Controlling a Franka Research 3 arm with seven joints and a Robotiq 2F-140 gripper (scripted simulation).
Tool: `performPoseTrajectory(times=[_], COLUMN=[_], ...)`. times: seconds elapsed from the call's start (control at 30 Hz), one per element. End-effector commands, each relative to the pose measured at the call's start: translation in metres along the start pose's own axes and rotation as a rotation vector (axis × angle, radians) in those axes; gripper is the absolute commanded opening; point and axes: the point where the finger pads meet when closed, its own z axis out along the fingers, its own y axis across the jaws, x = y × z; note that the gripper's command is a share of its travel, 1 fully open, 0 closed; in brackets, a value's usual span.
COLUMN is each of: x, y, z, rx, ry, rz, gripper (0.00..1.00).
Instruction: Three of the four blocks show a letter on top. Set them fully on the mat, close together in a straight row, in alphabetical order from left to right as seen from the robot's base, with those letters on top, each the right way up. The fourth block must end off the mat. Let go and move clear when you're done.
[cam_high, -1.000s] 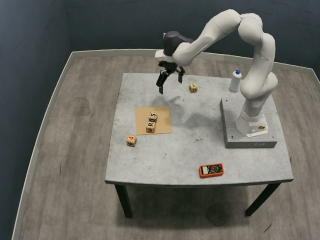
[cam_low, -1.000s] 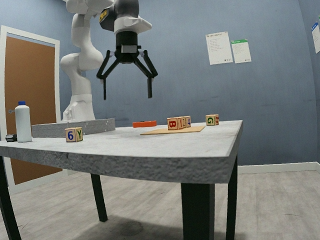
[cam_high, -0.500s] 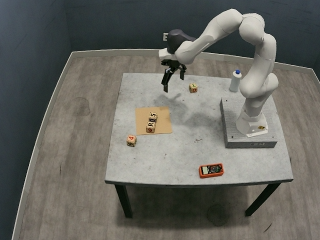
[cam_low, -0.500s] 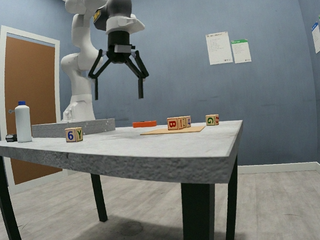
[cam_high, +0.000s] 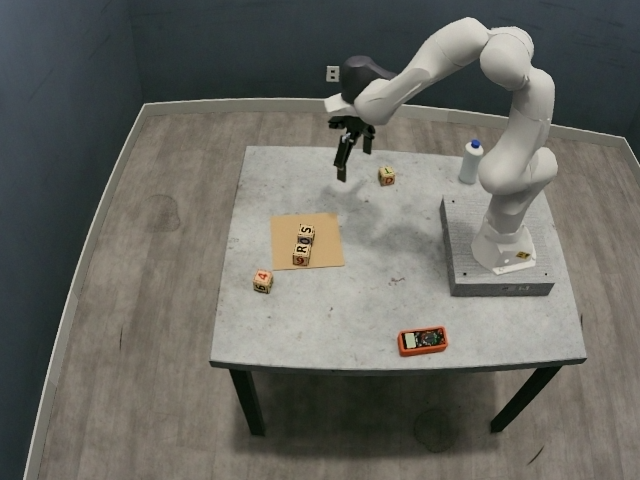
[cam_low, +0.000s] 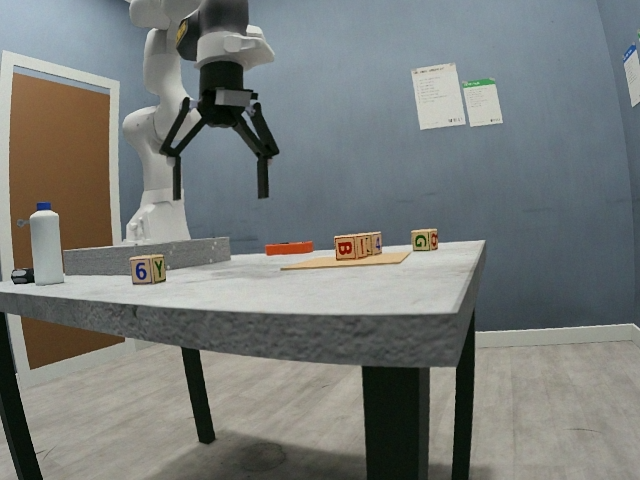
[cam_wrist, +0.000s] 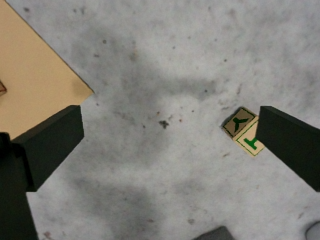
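Observation:
A tan mat lies on the left half of the table. Two blocks stand on it, touching: one with S on top and one with R on top. A block with a green T on top stands off the mat at the far side of the table. A block with a red 4 on top stands off the mat near its front left corner. My gripper is open and empty. It hangs high above the bare table between the mat and the T block.
A white bottle with a blue cap stands at the far side by the arm's grey base plate. An orange multimeter lies near the table's front edge.

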Motion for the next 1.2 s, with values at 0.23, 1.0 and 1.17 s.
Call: performPoseTrajectory(times=[0.23,1.0,1.17], x=[-0.005,-0.019,-0.023], y=[0.017,0.055,0.063], z=[0.000,0.000,0.000], rx=[0.018,0.020,0.020], ry=[0.008,0.012,0.013], rz=[-0.205,-0.434,-0.483], gripper=[1.00,1.00,1.00])
